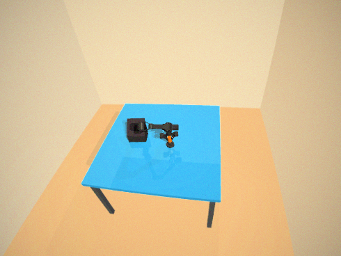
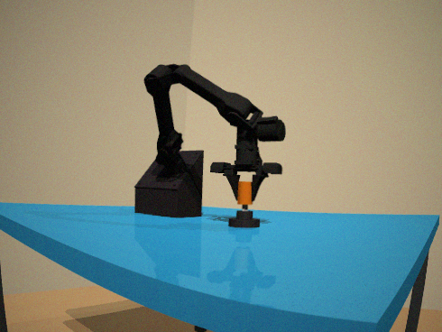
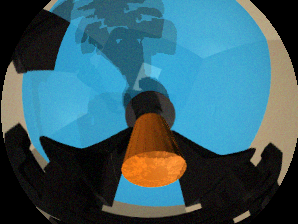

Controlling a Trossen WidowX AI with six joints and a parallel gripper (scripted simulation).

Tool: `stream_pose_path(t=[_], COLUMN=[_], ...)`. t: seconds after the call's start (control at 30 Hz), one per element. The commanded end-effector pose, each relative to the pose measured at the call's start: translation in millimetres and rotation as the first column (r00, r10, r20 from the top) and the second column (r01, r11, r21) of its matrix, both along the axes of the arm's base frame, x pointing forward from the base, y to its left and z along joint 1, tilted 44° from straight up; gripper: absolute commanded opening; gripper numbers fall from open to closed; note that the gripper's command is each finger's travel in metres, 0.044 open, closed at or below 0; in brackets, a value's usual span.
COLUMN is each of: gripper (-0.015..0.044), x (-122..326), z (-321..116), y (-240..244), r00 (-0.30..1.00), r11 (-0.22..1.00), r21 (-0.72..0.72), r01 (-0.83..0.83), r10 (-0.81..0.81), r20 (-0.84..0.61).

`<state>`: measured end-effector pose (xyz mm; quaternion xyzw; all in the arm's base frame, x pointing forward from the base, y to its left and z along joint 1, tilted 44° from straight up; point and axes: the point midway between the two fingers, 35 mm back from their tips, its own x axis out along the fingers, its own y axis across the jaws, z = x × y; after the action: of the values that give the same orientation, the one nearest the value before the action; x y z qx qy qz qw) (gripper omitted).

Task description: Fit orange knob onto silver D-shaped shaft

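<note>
The orange knob (image 1: 170,139) (image 2: 244,193) (image 3: 153,169) is upright between the fingers of my gripper (image 2: 245,198) (image 3: 150,132), which is shut on it. The knob is above the round dark pedestal (image 1: 170,145) (image 2: 244,223) (image 3: 170,111). In the exterior view a gap shows between the knob's lower edge and the pedestal, with a short piece of the shaft (image 2: 244,207) in it. I cannot tell whether the shaft's tip is inside the knob. The knob's underside hole and both flat sides are hidden.
The arm's dark box-shaped base (image 1: 136,135) (image 2: 168,200) stands on the blue table (image 1: 198,174) (image 2: 316,262) to the left of the pedestal in the top and exterior views. Shadows and reflections of the arm lie on the table top.
</note>
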<state>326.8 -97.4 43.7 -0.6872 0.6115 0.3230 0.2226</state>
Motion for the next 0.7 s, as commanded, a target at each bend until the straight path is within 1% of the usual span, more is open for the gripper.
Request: stream_pose_path(t=[0.0, 0.33, 0.53, 0.67], gripper=[0.0000, 0.0000, 0.0000, 0.0000], x=[0.0, -1.6, -0.3, 1.2], z=[-0.5, 3.5, 4.3, 4.0], y=[-0.3, 2.6, 2.2, 1.4], r00=[1.000, 1.000, 0.980, 0.978], r11=[1.000, 1.000, 0.989, 0.988], r21=[-0.003, -0.003, -0.002, -0.001], r01=[-0.003, -0.009, -0.145, -0.153], r10=[0.003, 0.009, 0.144, 0.151], r20=[0.001, -0.005, -0.137, -0.144])
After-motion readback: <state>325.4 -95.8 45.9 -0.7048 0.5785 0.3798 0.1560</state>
